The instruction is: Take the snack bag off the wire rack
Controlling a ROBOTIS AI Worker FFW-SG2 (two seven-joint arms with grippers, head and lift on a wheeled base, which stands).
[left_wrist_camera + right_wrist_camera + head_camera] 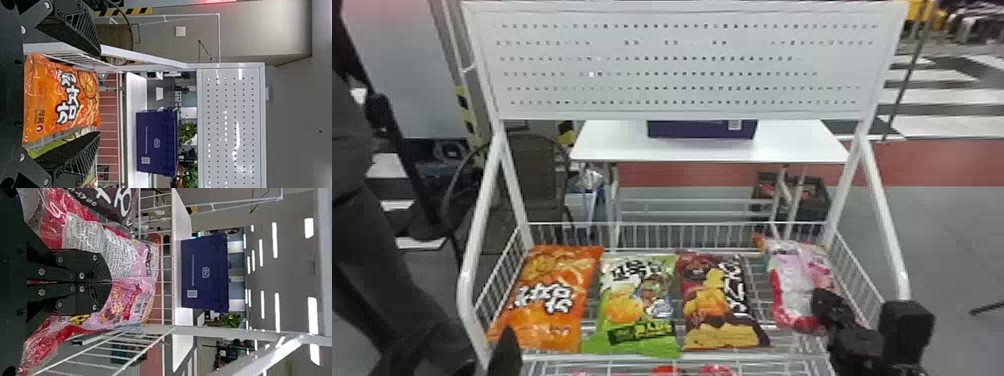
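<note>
Quite shiny, pink-and-red snack bag [789,272]

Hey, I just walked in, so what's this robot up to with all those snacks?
The robot's right claw is shut on the pink snack bag at the right end of the wire rack. That bag is still within the rack, not yet taken off. The left claw is open by the orange bag at the other end, holding nothing. The green bag and the brown bag lie between.
</note>
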